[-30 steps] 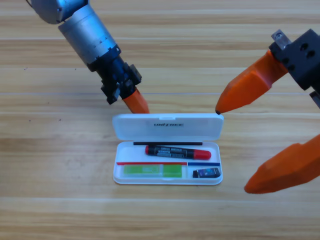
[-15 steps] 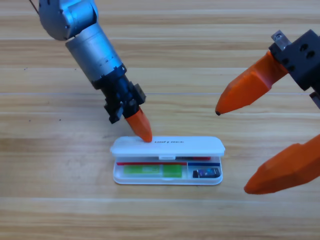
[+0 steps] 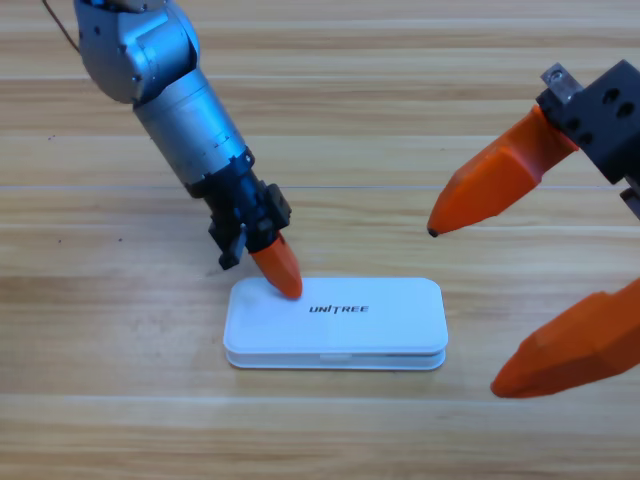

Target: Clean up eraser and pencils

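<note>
The white case [image 3: 335, 323] lies shut on the wooden table, its lid down with the printed name facing up. The eraser and the pencils are hidden inside it. My left gripper [image 3: 280, 276] points down with its orange tip resting on the lid's upper left part. Its jaws look pressed together into one tip. My right gripper [image 3: 468, 300] waits at the picture's right edge, large and partly cut off, with its two orange jaws spread wide and nothing between them.
The left arm [image 3: 170, 90] slants in from the upper left corner over the table. The right gripper's black body [image 3: 600, 110] fills the upper right.
The case's lid has swung from upright to fully down, pushed by the left gripper, which moved forward and down. The pencils and eraser went out of sight. The right gripper has held still.
</note>
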Tool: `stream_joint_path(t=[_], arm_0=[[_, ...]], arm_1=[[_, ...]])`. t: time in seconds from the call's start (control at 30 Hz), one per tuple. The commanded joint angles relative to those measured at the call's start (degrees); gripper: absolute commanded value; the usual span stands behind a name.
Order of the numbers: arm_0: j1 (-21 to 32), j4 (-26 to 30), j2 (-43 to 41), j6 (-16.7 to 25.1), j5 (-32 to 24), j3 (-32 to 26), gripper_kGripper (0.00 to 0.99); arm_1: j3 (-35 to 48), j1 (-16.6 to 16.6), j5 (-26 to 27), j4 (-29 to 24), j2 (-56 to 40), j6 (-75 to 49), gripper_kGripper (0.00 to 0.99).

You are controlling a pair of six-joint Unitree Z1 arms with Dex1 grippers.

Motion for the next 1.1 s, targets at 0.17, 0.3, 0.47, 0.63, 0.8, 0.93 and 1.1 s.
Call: stream_joint_path(t=[0.17,0.3,0.47,0.63,0.8,0.93,1.1], arm_0=[[-1.2,-9.3,-0.5,-2.1,5.7,9.2,0.000],[-1.7,-12.2,-1.3,-2.7,8.2,12.1,0.000],[-2.6,-13.7,-2.5,-3.1,9.4,14.4,0.000],[-3.7,-13.7,-3.7,-3.7,9.4,14.9,0.000],[-4.8,-13.3,-5.0,-4.0,8.4,16.3,0.000],[-5.7,-13.3,-6.6,-3.6,7.4,17.6,0.000],[-6.5,-13.4,-6.7,-3.4,7.7,17.7,0.000]], arm_1=[[1.8,1.6,0.4,-1.7,-0.5,0.2,0.989],[1.9,1.6,0.4,-1.8,-0.5,0.3,0.989],[1.8,1.6,0.5,-1.8,-0.5,0.3,0.989],[1.8,1.6,0.5,-1.8,-0.3,0.3,0.989],[1.7,1.6,0.6,-1.8,-0.3,0.3,0.989],[1.7,1.6,0.7,-1.8,-0.3,0.3,0.989],[1.8,1.6,0.7,-1.8,-0.3,0.3,0.989]])
